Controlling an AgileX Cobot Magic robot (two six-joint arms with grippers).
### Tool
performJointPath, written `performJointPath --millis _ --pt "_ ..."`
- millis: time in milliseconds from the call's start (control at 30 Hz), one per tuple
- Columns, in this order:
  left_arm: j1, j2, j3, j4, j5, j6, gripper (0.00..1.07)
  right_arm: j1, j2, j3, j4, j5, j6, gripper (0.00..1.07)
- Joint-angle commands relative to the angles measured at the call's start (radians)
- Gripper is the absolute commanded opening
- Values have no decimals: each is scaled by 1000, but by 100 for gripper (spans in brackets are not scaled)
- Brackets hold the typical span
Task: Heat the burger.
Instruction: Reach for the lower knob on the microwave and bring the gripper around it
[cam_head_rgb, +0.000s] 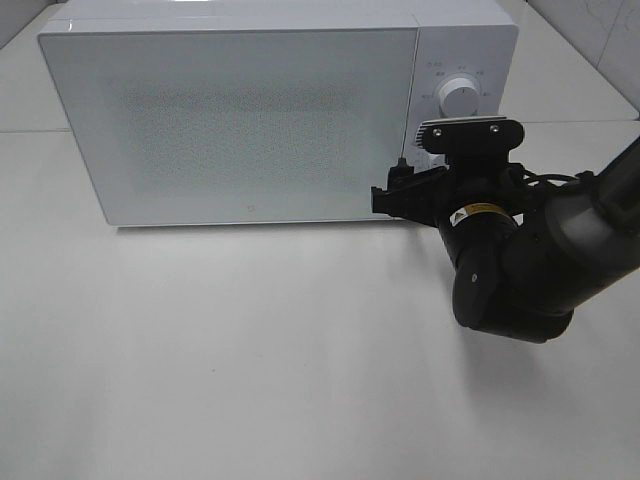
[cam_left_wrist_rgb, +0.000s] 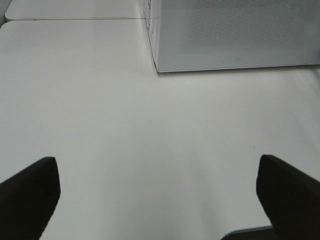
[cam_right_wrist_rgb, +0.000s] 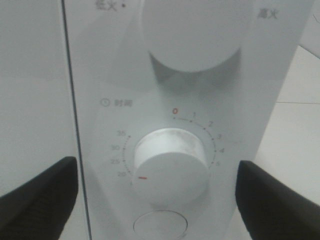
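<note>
The burger is out of view. The white microwave (cam_head_rgb: 240, 120) stands at the back of the table with its frosted door shut, and nothing shows through it. My right gripper (cam_head_rgb: 418, 185) is at the control panel. In the right wrist view it (cam_right_wrist_rgb: 157, 165) is open, one finger on each side of the lower timer knob (cam_right_wrist_rgb: 171, 167) and clear of it. The knob's red mark points to the lower left of the dial. My left gripper (cam_left_wrist_rgb: 157, 160) is open and empty over bare table, short of the microwave's (cam_left_wrist_rgb: 235, 35) front left corner.
An upper round knob (cam_right_wrist_rgb: 192, 35) sits above the timer knob and a round button (cam_right_wrist_rgb: 159, 226) below it. The upper knob (cam_head_rgb: 462, 97) shows just above my right wrist. The white table (cam_head_rgb: 250, 350) stretches in front of the microwave.
</note>
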Motion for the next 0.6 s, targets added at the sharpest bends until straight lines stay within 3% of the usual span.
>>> performJointPath --millis 33,600 --pt "4 -15 -1 -1 -15 3 100 -8 0 -8 -20 -56 -1 76" --pt "4 -15 -1 -1 -15 3 100 -53 0 -49 -67 -24 -8 76"
